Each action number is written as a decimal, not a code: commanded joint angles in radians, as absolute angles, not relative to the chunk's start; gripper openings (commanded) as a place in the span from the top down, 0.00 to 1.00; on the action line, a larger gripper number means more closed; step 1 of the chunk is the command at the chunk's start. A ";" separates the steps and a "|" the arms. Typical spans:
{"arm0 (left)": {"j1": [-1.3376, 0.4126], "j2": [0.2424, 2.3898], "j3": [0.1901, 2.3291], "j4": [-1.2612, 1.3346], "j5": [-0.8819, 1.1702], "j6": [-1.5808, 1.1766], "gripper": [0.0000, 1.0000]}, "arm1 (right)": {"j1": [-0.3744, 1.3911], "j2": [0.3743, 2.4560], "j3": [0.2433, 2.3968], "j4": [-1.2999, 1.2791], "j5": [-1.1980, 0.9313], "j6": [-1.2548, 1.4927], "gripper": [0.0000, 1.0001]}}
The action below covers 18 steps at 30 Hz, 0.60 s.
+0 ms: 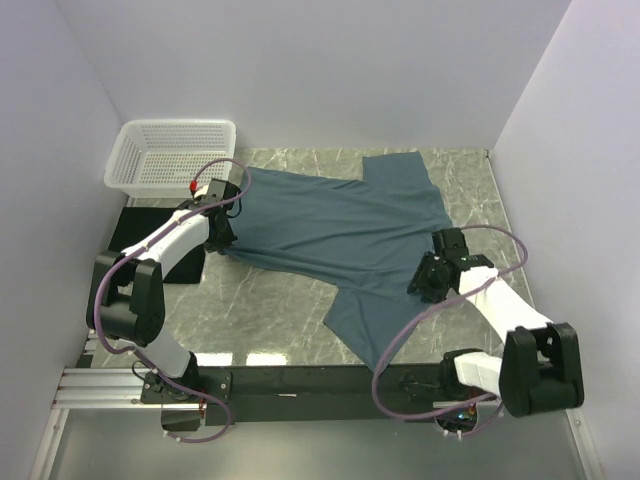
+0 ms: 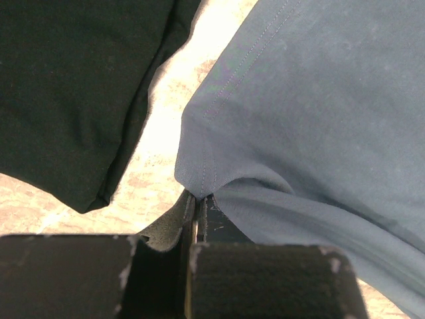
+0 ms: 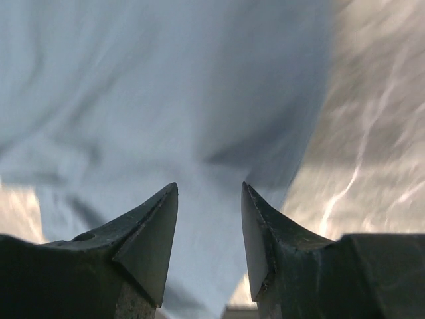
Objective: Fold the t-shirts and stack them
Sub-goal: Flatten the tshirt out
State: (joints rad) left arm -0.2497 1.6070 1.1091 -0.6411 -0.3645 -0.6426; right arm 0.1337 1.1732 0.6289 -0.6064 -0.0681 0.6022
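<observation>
Left wrist: left hand point(image 2: 196, 207) clenched on soft slate-blue t-shirt point(image 2: 319, 100) at its stitched hem; right hand point(image 3: 209, 222) released.

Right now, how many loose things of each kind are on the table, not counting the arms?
T-shirts: 2, the slate-blue t-shirt and the black t-shirt
Baskets: 1, the white basket
Total: 3

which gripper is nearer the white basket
Left. The left gripper is by the basket, pinching the blue t-shirt; the right gripper is across the table at the shirt's opposite side.
</observation>
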 commanded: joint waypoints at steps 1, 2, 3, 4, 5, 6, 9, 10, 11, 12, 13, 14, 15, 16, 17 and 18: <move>-0.245 1.566 1.104 -0.646 -0.382 -0.629 0.99 | 0.048 1.232 0.606 -0.443 -0.069 0.632 0.50; -0.244 1.568 1.104 -0.647 -0.383 -0.630 0.99 | 0.007 1.268 0.610 -0.430 -0.072 0.629 0.50; -0.245 1.574 1.106 -0.649 -0.387 -0.632 0.99 | -0.008 1.291 0.618 -0.413 -0.074 0.621 0.50; -0.244 1.577 1.108 -0.650 -0.393 -0.635 0.99 | -0.035 1.319 0.632 -0.414 -0.065 0.617 0.50; -0.245 1.581 1.109 -0.650 -0.391 -0.637 0.99 | -0.066 1.369 0.664 -0.413 -0.066 0.612 0.50; -0.245 1.592 1.117 -0.652 -0.391 -0.638 0.99 | -0.080 1.394 0.679 -0.402 -0.064 0.608 0.50; -0.239 1.617 1.137 -0.646 -0.364 -0.644 0.99 | -0.133 1.492 0.745 -0.371 -0.074 0.609 0.49; -0.232 1.624 1.144 -0.643 -0.351 -0.649 0.99 | -0.146 1.518 0.764 -0.368 -0.083 0.611 0.49; -0.232 1.631 1.150 -0.644 -0.339 -0.650 0.99 | -0.156 1.567 0.809 -0.367 -0.084 0.609 0.49; -0.229 1.641 1.166 -0.643 -0.334 -0.652 0.99 | -0.175 1.591 0.833 -0.365 -0.084 0.609 0.48; -0.227 1.644 1.170 -0.641 -0.330 -0.656 0.99 | -0.184 1.609 0.859 -0.362 -0.083 0.606 0.48; -0.227 1.644 1.172 -0.634 -0.313 -0.660 0.99 | -0.192 1.636 0.903 -0.359 -0.087 0.600 0.48; -0.224 1.644 1.169 -0.627 -0.304 -0.660 0.99 | -0.198 1.644 0.923 -0.364 -0.094 0.585 0.48; -0.224 1.644 1.166 -0.624 -0.299 -0.661 0.99 | -0.199 1.649 0.945 -0.376 -0.094 0.581 0.48; -0.224 1.646 1.160 -0.620 -0.293 -0.661 0.99 | -0.198 1.629 0.968 -0.385 -0.092 0.578 0.48; -0.224 1.646 1.158 -0.621 -0.291 -0.661 0.99 | -0.196 1.608 0.963 -0.390 -0.092 0.580 0.47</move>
State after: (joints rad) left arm -0.2321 1.6489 1.1294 -0.6403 -0.3061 -0.6510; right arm -0.1860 1.6402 0.9199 -0.4026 -0.1280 0.6048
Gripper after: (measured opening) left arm 0.026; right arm 0.524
